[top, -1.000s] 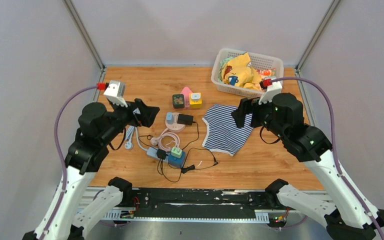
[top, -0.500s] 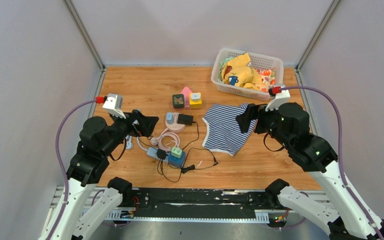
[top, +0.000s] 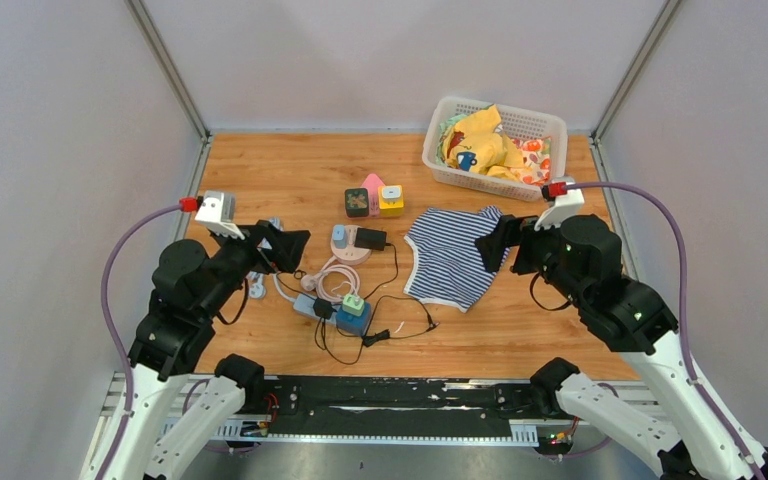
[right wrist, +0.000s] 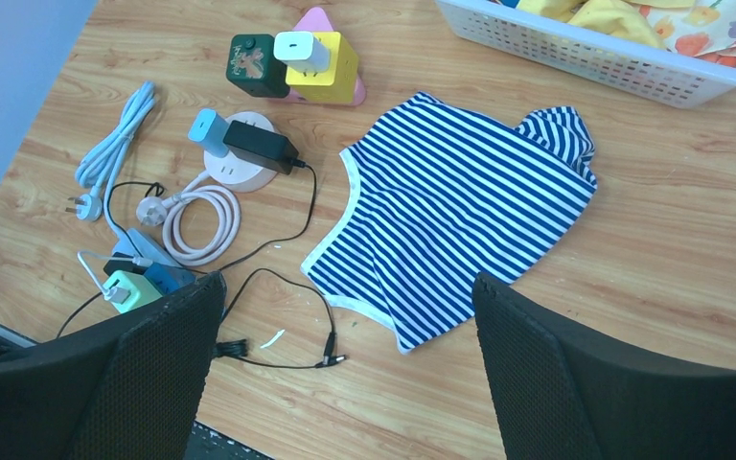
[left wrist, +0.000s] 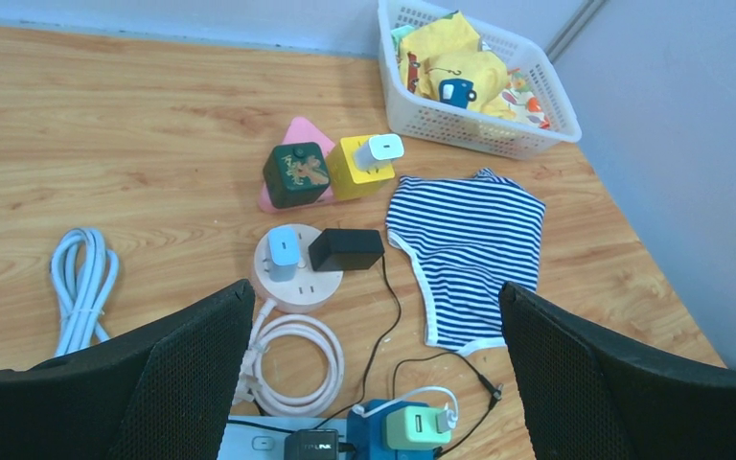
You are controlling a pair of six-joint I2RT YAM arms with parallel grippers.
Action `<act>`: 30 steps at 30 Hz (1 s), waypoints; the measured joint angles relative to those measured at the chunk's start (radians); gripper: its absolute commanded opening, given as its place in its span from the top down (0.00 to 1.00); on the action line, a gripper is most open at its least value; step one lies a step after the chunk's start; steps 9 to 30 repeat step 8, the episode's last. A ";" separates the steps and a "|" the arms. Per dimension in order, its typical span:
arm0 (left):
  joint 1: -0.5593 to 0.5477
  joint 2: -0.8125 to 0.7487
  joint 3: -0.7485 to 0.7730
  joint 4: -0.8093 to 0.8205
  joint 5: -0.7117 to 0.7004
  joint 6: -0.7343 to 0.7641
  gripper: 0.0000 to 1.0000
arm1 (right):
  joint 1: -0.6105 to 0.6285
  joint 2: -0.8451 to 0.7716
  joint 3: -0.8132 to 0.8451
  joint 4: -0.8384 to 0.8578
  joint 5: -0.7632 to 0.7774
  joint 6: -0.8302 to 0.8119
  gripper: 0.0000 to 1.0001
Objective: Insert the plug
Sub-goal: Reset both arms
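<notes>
Wooden tabletop (top: 260, 170) fills the cell between grey walls (top: 390, 60), and nothing lying on it has shifted over the last second; only the arms differ. Both have drawn back toward their bases and sunk a little. The left gripper (left wrist: 376, 292) has slid back and leftward, and the right gripper (right wrist: 347, 283) has backed off toward the right edge of the striped top (right wrist: 460, 211). Both sets of jaws stand wide apart and hold nothing.

Closest under the left gripper lies the power strip (left wrist: 266, 446), carrying a black adapter (left wrist: 311, 446) and a blue block (left wrist: 369, 443) with a green charger (left wrist: 412, 426). Just beyond it, between the fingers, sits the coiled white cord (left wrist: 292, 359). The loose white plug (right wrist: 150, 207) at its end lies flat on the wood, just beside the strip and not in any socket. Off to the left of that gripper rests a bundled pale blue cable (left wrist: 81, 287).

Farther ahead is the round socket (left wrist: 292, 283), holding a pale blue charger (left wrist: 281, 251) and a black power brick (left wrist: 345, 249). Past it stand a green cube (left wrist: 294, 174) and a yellow cube (left wrist: 359, 168), a little apart. Farthest out, ahead and to the right, is the white basket (left wrist: 479, 129) of clothes.
</notes>
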 measured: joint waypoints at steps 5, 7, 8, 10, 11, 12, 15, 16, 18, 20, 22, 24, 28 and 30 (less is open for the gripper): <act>0.000 0.000 0.000 0.001 -0.020 0.001 0.00 | 0.000 -0.010 -0.009 0.000 0.000 0.002 0.02; 0.000 0.002 0.000 0.005 -0.028 0.000 0.00 | 0.000 -0.013 -0.009 0.000 0.000 0.003 0.02; 0.000 0.003 0.001 0.007 -0.031 0.000 0.00 | 0.000 -0.015 -0.009 0.000 0.001 0.004 0.02; 0.000 0.003 0.001 0.007 -0.031 0.000 0.00 | 0.000 -0.015 -0.009 0.000 0.001 0.004 0.02; 0.000 0.003 0.001 0.007 -0.031 0.000 0.00 | 0.000 -0.015 -0.009 0.000 0.001 0.004 0.02; 0.000 0.003 0.001 0.007 -0.031 0.000 0.00 | 0.000 -0.015 -0.009 0.000 0.001 0.004 0.02; 0.000 0.003 0.001 0.007 -0.031 0.000 0.00 | 0.000 -0.015 -0.009 0.000 0.001 0.004 0.02; 0.000 0.003 0.001 0.007 -0.031 0.000 0.00 | 0.000 -0.015 -0.009 0.000 0.001 0.004 0.02; 0.000 0.003 0.001 0.007 -0.031 0.000 0.00 | 0.000 -0.015 -0.009 0.000 0.001 0.004 0.02; 0.000 0.003 0.001 0.007 -0.031 0.000 0.00 | 0.000 -0.015 -0.009 0.000 0.001 0.004 0.02; 0.000 0.003 0.001 0.007 -0.031 0.000 0.00 | 0.000 -0.015 -0.009 0.000 0.001 0.004 0.02; 0.000 0.003 0.001 0.007 -0.031 0.000 0.00 | 0.000 -0.015 -0.009 0.000 0.001 0.004 0.02; 0.000 0.003 0.001 0.007 -0.031 0.000 0.00 | 0.000 -0.015 -0.009 0.000 0.001 0.004 0.02; 0.000 0.003 0.001 0.007 -0.031 0.000 0.00 | 0.000 -0.015 -0.009 0.000 0.001 0.004 0.02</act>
